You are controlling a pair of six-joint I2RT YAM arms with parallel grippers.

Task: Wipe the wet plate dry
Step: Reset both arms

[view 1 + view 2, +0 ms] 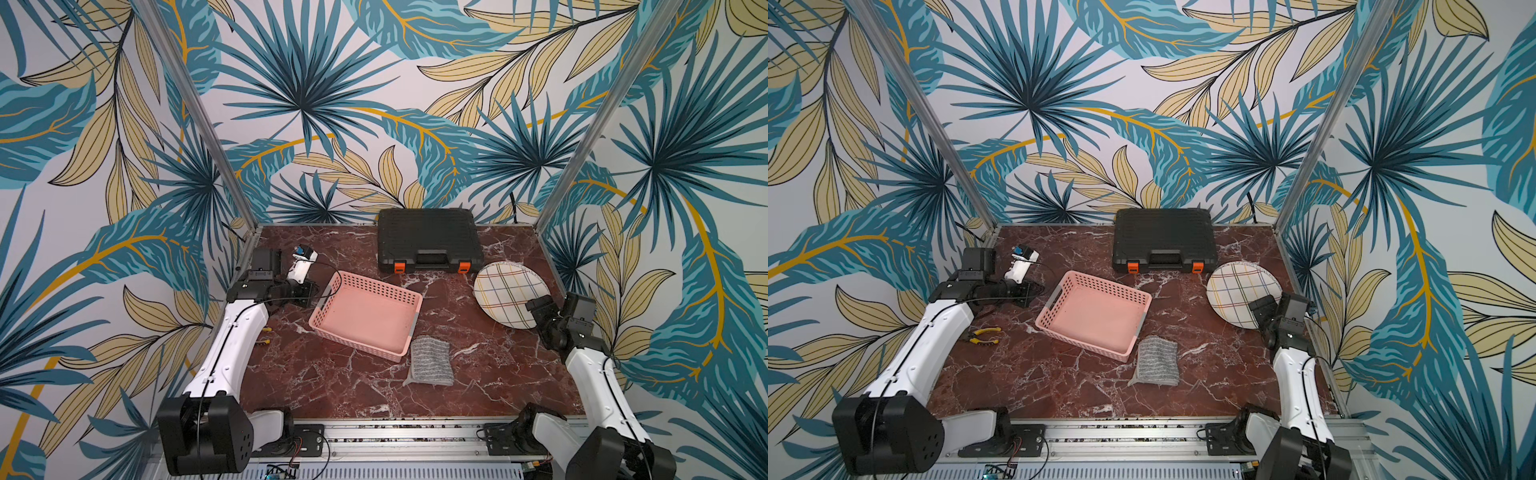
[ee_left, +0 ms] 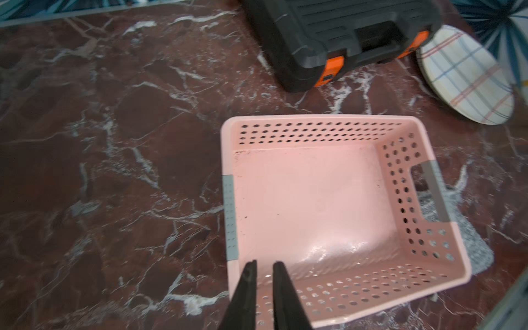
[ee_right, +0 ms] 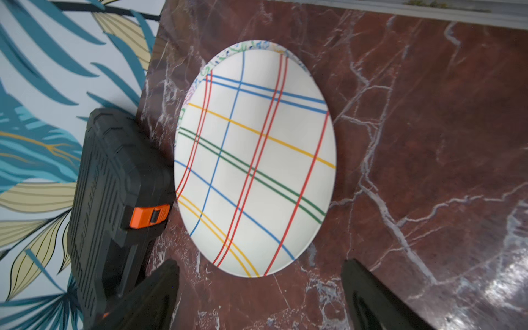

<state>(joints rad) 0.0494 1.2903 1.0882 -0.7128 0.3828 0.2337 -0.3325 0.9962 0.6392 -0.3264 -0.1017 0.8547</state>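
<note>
A: Which step r we at?
B: Very start, imo. Plate [image 1: 505, 291] sits near the right edge of the worktop [image 1: 332, 386], toward the far right corner, just beside the black tool case [image 1: 428, 237] at the far edge. Touching the case or not, can't tell. No wiping begun.
A: Cloth?
B: Grey cloth [image 1: 430, 359] lies folded n flat, mid worktop toward the near edge, right at the near corner of the pink basket [image 1: 374, 286]. Neither arm has it.
A: Pincers?
B: Right gripper [image 3: 259, 264] is spread wide, empty, facing the plate's near rim w/o touching. Left gripper [image 2: 264, 263] is pinched narrow, nothing btwn the jaws, hovering at the basket's left end.
A: So next?
B: My guess: one arm fetches the cloth, the other steadies the plate. Right one's closest to the plate, so prob it takes the rim. Left would have to open up, get past the basket n pinch the cloth low, since it's thin n flat.
A: Anything in the basket?
B: Empty. Shiny patch on its floor in the left wrist view, water or glare, can't say. Case is shut, contents hidden. Yellow-handled pliers [image 1: 982, 336] lie loose near the left edge, not needed here
</note>
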